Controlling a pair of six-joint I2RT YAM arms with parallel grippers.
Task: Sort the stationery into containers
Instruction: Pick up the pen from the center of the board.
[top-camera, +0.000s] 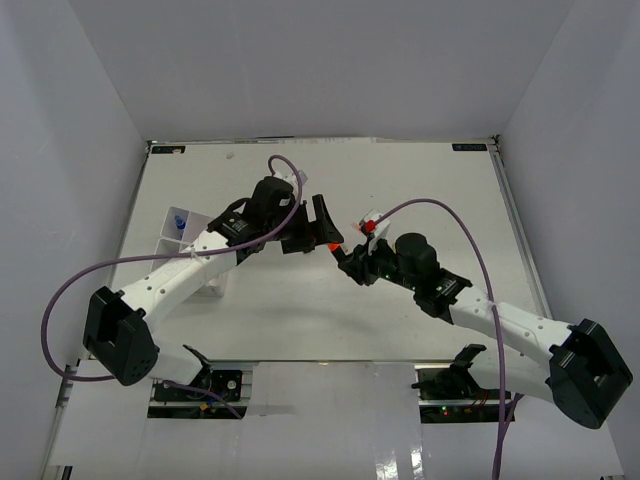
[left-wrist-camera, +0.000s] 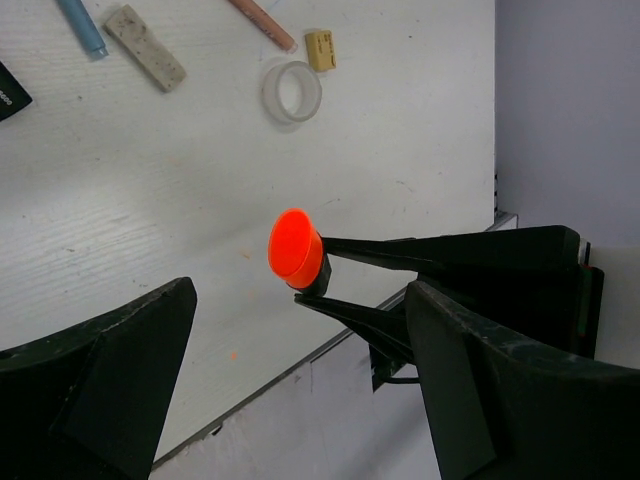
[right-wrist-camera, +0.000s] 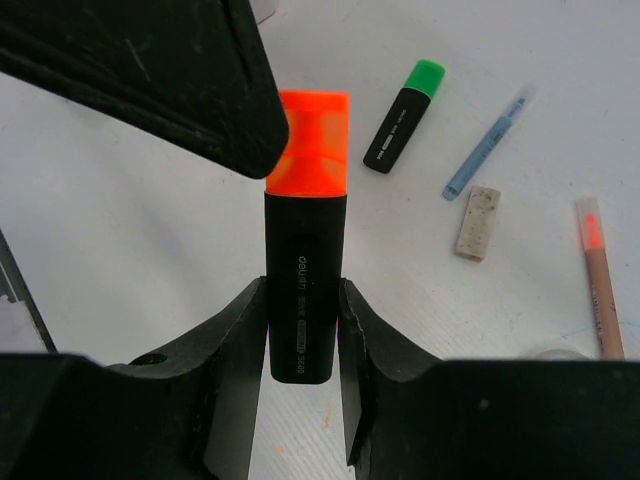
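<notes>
My right gripper (right-wrist-camera: 305, 300) is shut on the black body of an orange-capped highlighter (right-wrist-camera: 305, 270), held above the table with the cap pointing away from the wrist. In the left wrist view the orange cap (left-wrist-camera: 294, 247) points at the camera between the wide-open fingers of my left gripper (left-wrist-camera: 300, 310), which touch nothing. From above, both grippers meet mid-table, left gripper (top-camera: 322, 225) facing right gripper (top-camera: 350, 262). The white divided tray (top-camera: 168, 240) stands at the left, partly hidden by the left arm, with a blue-capped bottle (top-camera: 178, 222) in it.
On the table lie a green-capped highlighter (right-wrist-camera: 402, 117), a blue pen (right-wrist-camera: 487, 145), a grey block (right-wrist-camera: 477, 222), a pink pen (right-wrist-camera: 598, 280), a clear tape roll (left-wrist-camera: 292, 91) and a tan block (left-wrist-camera: 319, 49). The table's front edge runs well below the grippers.
</notes>
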